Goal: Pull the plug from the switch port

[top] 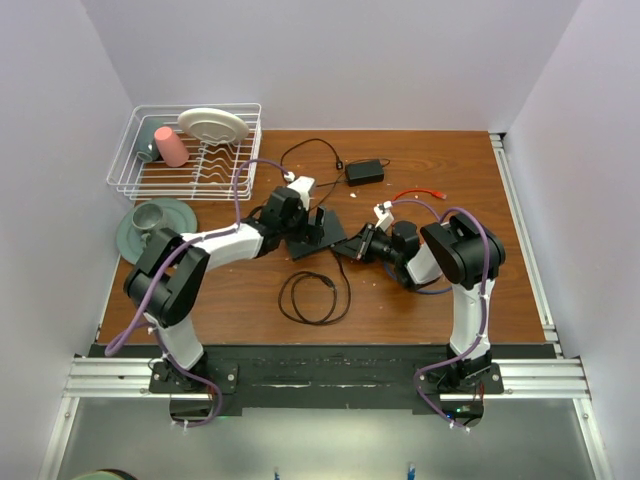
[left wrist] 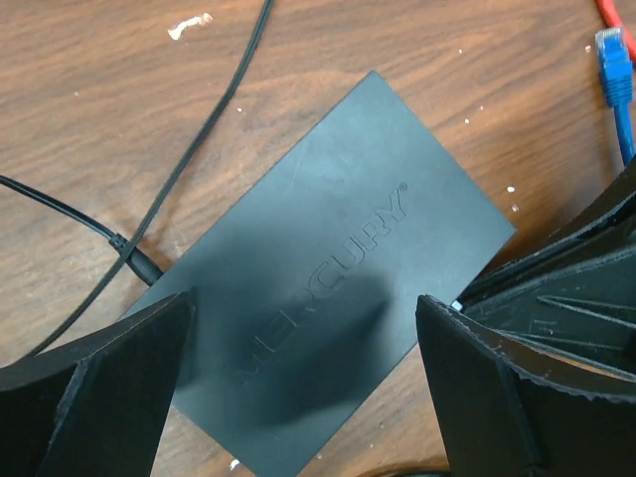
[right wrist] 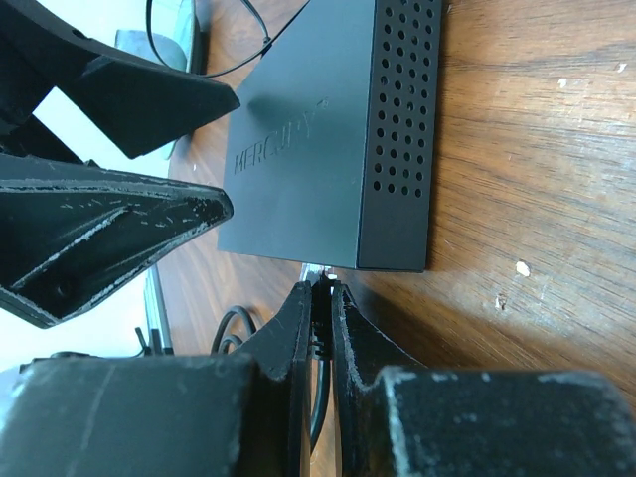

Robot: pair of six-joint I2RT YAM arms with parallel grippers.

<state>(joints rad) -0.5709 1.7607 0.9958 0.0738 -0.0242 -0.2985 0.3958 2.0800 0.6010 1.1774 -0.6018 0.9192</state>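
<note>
The switch (top: 318, 232) is a flat matte-black box on the wooden table; it also shows in the left wrist view (left wrist: 328, 288) and the right wrist view (right wrist: 328, 129). My left gripper (left wrist: 303, 303) is open just above the switch's top, a finger on either side; in the top view it (top: 303, 216) hangs over the switch's far end. My right gripper (right wrist: 320, 298) is shut on the plug (right wrist: 320, 270), whose clear tip meets the switch's near edge. I cannot tell how deep it sits in the port. The right gripper (top: 357, 245) lies low at the switch's right corner.
A coiled black cable (top: 312, 297) lies in front of the switch. A thin black cord (left wrist: 139, 263) enters the switch's other side. A power brick (top: 364, 171), red cable (top: 420, 193), blue plug (left wrist: 616, 70), dish rack (top: 185, 150) and green plate (top: 150, 228) stand farther off.
</note>
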